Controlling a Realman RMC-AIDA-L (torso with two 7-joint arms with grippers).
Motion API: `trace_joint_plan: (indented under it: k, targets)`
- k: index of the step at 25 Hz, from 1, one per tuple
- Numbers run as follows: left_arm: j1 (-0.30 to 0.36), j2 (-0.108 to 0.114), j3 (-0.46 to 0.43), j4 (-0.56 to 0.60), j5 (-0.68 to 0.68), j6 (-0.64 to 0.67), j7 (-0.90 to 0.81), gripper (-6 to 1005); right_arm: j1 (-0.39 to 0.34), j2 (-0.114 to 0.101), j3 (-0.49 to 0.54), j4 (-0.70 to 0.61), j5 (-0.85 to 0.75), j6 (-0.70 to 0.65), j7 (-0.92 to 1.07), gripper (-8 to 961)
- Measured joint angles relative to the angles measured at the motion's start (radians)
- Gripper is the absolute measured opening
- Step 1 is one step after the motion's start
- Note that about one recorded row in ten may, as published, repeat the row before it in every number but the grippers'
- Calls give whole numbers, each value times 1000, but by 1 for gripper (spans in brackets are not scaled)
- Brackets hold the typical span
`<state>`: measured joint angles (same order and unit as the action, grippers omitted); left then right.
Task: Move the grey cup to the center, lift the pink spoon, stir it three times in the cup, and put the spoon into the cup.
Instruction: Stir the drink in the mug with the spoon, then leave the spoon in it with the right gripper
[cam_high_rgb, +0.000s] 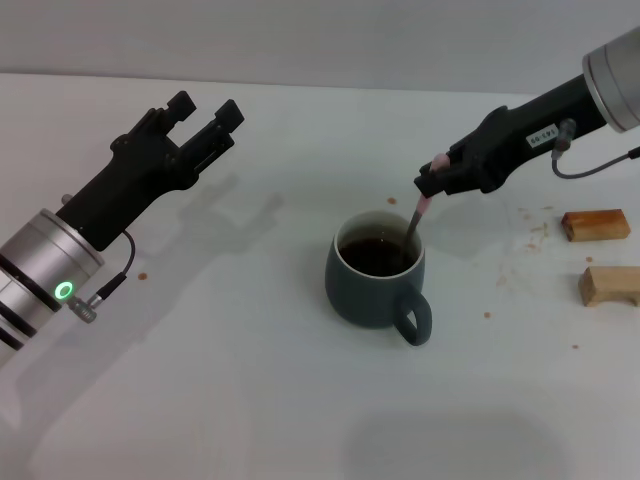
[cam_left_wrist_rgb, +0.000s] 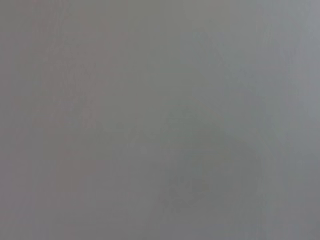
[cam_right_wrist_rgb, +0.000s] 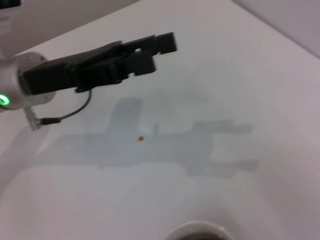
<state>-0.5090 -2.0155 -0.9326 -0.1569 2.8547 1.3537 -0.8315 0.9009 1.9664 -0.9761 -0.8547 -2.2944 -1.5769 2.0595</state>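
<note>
1. The squat dark blue-grey ceramic mug sits mid-worktop.
2. The right tool pinches the slim pink-handled spoon, its bowl dipped in the dark liquid: stirring appears underway.
3. Next: finish the circles, then release the spoon.
4. The left tool hovers spread, well apart.

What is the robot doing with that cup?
The robot's right tool is pinching the pink spoon by its handle, and the spoon's lower end dips into the dark drink in the grey cup. The cup stands near the middle of the white table. It looks like stirring. The left tool hangs open in the air off to the left, holding nothing. Two small wooden blocks lie on the table at the right.
</note>
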Motion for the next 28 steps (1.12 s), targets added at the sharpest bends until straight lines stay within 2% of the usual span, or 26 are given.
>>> trace_joint_plan:
  k: [5,12,16,19,23,28]
  targets:
    - [-1,-2,0,1,0,-1,-2,829,30,4,-2,17,1,29,-3,99]
    - [-1,-5,1,5,1,-1,-4,829,87,31,-12,53,2,39,-24,100]
    - [-2,-5,2,11,1,-1,-5,829,93,39,-22,55,-1,17,-26,100]
    - [-3,-5,2,13,2,-1,-6,829,84,31,-23,46,-2,-18,-24,100]
    - [-8,-5,2,13,2,-11,-6,829,61,6,-15,42,-8,-38,-19,100]
    - [-14,-7,1,13,2,-20,-6,829,47,-24,1,50,-28,17,-16,100]
